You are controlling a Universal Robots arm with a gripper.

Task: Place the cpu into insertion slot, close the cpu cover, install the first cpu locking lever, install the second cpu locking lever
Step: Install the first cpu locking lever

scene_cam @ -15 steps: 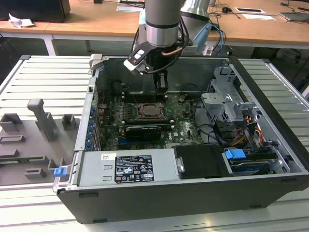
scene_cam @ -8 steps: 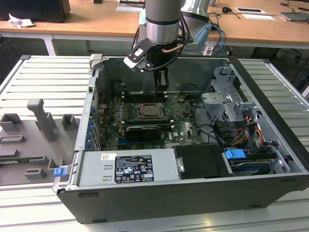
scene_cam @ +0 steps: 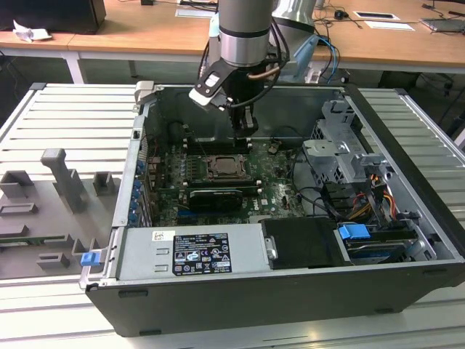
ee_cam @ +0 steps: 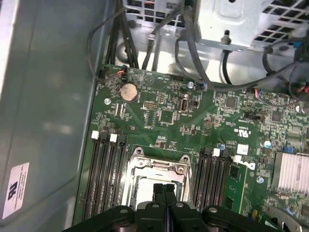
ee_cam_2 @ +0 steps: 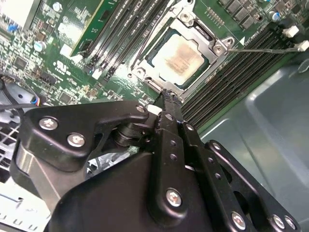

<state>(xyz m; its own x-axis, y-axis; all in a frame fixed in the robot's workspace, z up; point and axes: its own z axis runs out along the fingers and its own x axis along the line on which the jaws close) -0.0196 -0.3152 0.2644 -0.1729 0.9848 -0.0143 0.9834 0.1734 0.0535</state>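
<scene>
1. Cpu (ee_cam_2: 181, 55) lies flat in the insertion slot (scene_cam: 215, 174) at mid-board, with the cpu cover (ee_cam_2: 205, 34) down around it. In the exterior view, in front of and behind the socket run the memory slots (scene_cam: 190, 163). A gripper drifting either way could, I judge, knock their white clips.
2. If the chip sits even slightly off its seat, pressure on the cover would bend the pins beneath. The seating cannot be confirmed from these views.
3. The gripper (ee_cam_2: 166, 96) has its fingers pressed together with nothing between them. Its tip is close over a corner of the socket, and I cannot tell whether it touches. Such a narrow tip could skid on the smooth metal and scratch the green board.
4. A thin wire lever (ee_cam_2: 265, 48) reaches out from the socket across the slots on one side and looks unlatched. It is probably springy, so it may slip off the tip and snap back.
5. On the exterior view's right, loose cables (scene_cam: 320, 196) and the drive cage (scene_cam: 341, 153) stand near the arm. A wide swing could snag them.
</scene>
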